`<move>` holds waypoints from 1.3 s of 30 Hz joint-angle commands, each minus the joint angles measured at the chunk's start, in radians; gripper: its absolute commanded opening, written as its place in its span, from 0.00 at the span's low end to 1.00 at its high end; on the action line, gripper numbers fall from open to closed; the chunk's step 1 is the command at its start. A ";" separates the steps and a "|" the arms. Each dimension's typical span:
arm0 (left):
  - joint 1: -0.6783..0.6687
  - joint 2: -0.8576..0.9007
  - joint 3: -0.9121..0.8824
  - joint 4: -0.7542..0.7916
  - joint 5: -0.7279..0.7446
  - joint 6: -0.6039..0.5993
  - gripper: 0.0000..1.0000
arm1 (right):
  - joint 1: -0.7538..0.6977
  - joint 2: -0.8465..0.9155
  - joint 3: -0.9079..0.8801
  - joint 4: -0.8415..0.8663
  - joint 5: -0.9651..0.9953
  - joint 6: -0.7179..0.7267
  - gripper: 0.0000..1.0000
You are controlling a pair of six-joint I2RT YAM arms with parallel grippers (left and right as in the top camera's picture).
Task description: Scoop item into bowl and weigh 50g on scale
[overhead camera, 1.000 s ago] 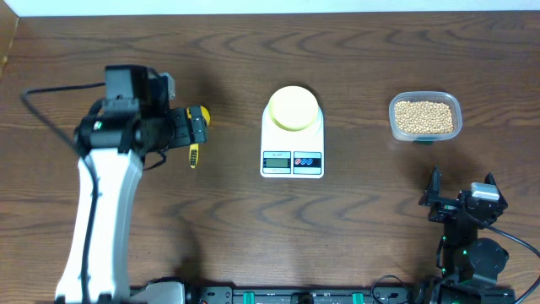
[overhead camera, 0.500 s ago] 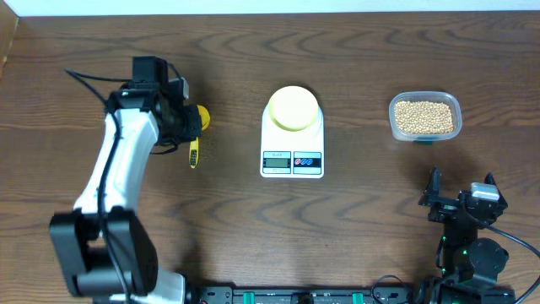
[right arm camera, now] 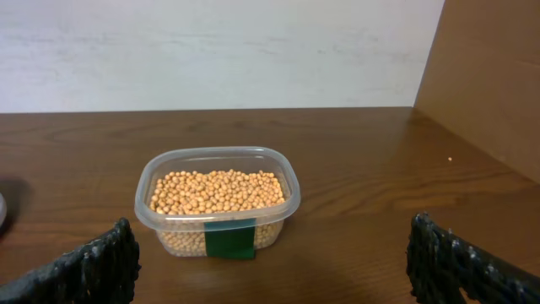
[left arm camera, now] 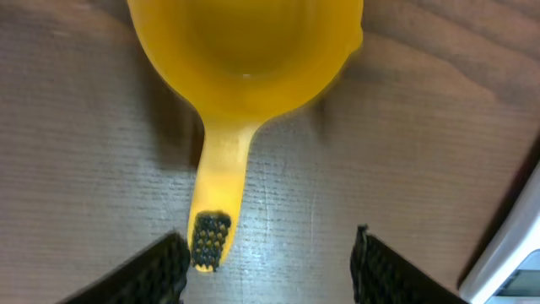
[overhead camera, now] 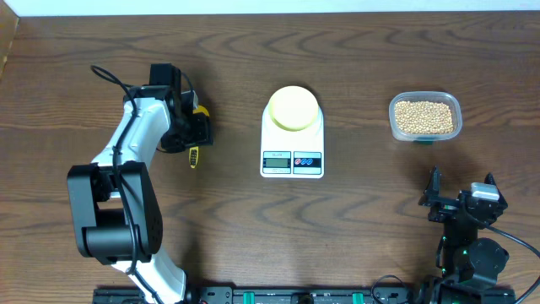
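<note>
Heaped tan beans [overhead camera: 424, 116] in a clear tub [overhead camera: 458, 105] at far right; its green label [right arm camera: 229, 239] clearest from the right wrist. At centre, bowl [overhead camera: 293, 108] atop scale [overhead camera: 268, 139], display toward the robot, long axis front to back. Left of that, yellow scoop [left arm camera: 245, 51], handle pointing toward the robot. Overhead, mostly covered by left gripper [left arm camera: 270, 262]. From the wrist, jaws apart, handle tip just beside one finger, ungripped. Right gripper [right arm camera: 274, 266] spread wide, facing the tub.
</note>
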 commanded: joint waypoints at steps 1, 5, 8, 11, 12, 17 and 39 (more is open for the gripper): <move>-0.002 -0.003 -0.002 0.038 -0.113 0.014 0.64 | 0.003 -0.002 -0.001 -0.005 0.005 0.013 0.99; -0.003 -0.002 -0.034 0.087 -0.124 0.014 0.64 | 0.003 -0.002 -0.001 -0.005 0.005 0.013 0.99; -0.005 -0.002 -0.057 0.114 -0.125 0.014 0.64 | 0.003 -0.002 -0.001 -0.005 0.005 0.013 0.99; -0.004 -0.002 -0.082 0.158 -0.125 0.014 0.64 | 0.003 -0.002 -0.001 -0.005 0.005 0.013 0.99; -0.004 -0.002 -0.090 0.170 -0.125 0.014 0.64 | 0.003 -0.002 -0.001 -0.005 0.005 0.013 0.99; -0.009 -0.002 -0.108 0.197 -0.124 0.014 0.60 | 0.003 -0.002 -0.001 -0.005 0.005 0.013 0.99; -0.029 -0.002 -0.226 0.426 -0.118 0.010 0.54 | 0.003 -0.002 -0.001 -0.005 0.005 0.013 0.99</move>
